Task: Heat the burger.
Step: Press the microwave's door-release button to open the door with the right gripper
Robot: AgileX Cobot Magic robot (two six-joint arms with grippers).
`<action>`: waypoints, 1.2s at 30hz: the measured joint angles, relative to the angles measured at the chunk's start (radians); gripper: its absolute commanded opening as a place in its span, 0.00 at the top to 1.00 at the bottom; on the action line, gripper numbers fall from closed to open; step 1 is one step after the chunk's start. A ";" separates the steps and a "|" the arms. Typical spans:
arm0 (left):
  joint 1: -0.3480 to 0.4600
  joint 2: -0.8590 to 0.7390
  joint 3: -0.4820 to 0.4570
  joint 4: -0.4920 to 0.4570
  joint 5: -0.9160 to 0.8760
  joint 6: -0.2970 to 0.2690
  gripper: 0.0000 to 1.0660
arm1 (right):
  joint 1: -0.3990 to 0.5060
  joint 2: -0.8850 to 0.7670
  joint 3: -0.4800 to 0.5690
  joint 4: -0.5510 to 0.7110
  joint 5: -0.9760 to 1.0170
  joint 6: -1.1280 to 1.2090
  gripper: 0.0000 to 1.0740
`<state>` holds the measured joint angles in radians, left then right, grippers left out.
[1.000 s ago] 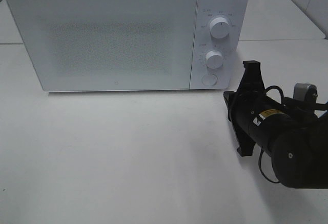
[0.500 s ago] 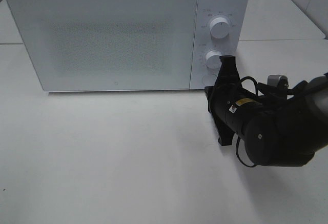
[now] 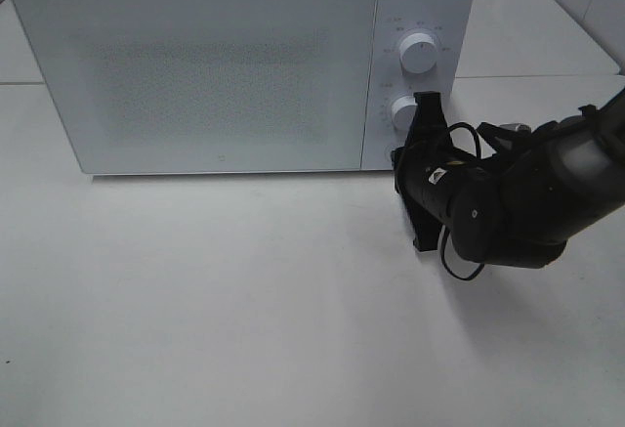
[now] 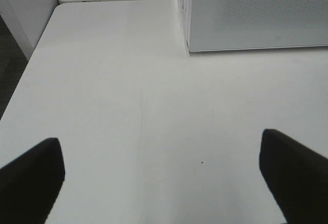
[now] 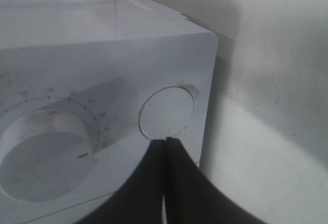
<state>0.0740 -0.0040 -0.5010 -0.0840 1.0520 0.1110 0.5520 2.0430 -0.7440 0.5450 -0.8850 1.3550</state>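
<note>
White tabletop [image 3: 244, 300] fills the foreground, bare as far as we can see. Nearest us on the left side, the left fingers [image 4: 31, 183] stand wide apart and empty over that surface, facing the microwave's [image 3: 225, 75] lower corner.

Further in, the right arm [image 3: 518, 202] reaches to the control panel. Its right fingers [image 5: 154, 183] are pressed together with nothing between them, and their tips sit at the lower edge of the round button [image 5: 166, 112], just beside the lower knob [image 5: 43, 165]. Whether they touch the button yet, we cannot tell.

Beyond, the door [image 3: 195, 75] is closed. We see the burger in no view; it may sit behind the door, but we cannot tell.

We judge the push to be the risk here. The tips meet the button at its rim and not its middle, so they could slide off onto the panel. A hard press could shove the microwave back across the smooth tabletop. The wrist also hangs close to the lower knob and could nudge it.
</note>
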 measured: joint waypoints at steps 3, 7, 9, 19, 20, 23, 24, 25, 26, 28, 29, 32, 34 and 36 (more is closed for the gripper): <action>0.000 0.000 0.000 0.000 0.000 0.000 0.08 | -0.015 0.026 -0.028 -0.013 0.006 -0.001 1.00; 0.000 0.000 0.000 0.000 0.000 0.000 0.08 | -0.031 0.038 -0.043 -0.015 0.013 -0.003 1.00; 0.000 0.000 0.000 0.000 0.000 0.000 0.08 | -0.036 0.039 -0.048 -0.015 0.017 -0.008 1.00; 0.000 0.000 0.000 0.000 0.001 0.000 0.08 | -0.055 0.049 -0.094 -0.026 0.071 -0.035 1.00; 0.000 0.000 0.000 0.000 0.001 0.000 0.08 | -0.055 0.049 -0.094 -0.026 0.071 -0.035 1.00; 0.000 0.000 0.000 0.001 0.001 0.000 0.08 | -0.055 0.063 -0.102 -0.025 0.068 -0.035 1.00; 0.000 0.000 0.000 0.001 0.001 0.000 0.08 | -0.055 0.076 -0.108 -0.021 0.063 -0.035 1.00; 0.000 0.000 0.000 0.001 0.001 0.000 0.08 | -0.055 0.080 -0.109 -0.019 0.060 -0.035 1.00; 0.000 0.000 0.000 0.001 0.001 0.000 0.08 | -0.055 0.080 -0.109 -0.019 0.060 -0.035 1.00; 0.000 0.000 0.000 0.001 0.001 0.000 0.08 | -0.054 0.087 -0.113 -0.014 0.051 -0.035 1.00; 0.000 0.000 0.000 0.001 0.001 0.000 0.08 | -0.053 0.090 -0.115 -0.012 0.046 -0.035 1.00; 0.000 0.000 0.000 0.001 0.001 0.000 0.08 | -0.051 0.098 -0.124 0.001 0.028 -0.046 1.00; 0.000 0.000 0.000 0.001 0.001 0.000 0.08 | -0.050 0.098 -0.126 0.007 0.026 -0.051 1.00; 0.000 0.000 0.000 0.001 0.001 0.000 0.08 | -0.049 0.098 -0.126 0.014 0.015 -0.055 1.00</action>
<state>0.0740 -0.0040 -0.5010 -0.0830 1.0530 0.1110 0.5030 2.1410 -0.8700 0.5590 -0.8700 1.3000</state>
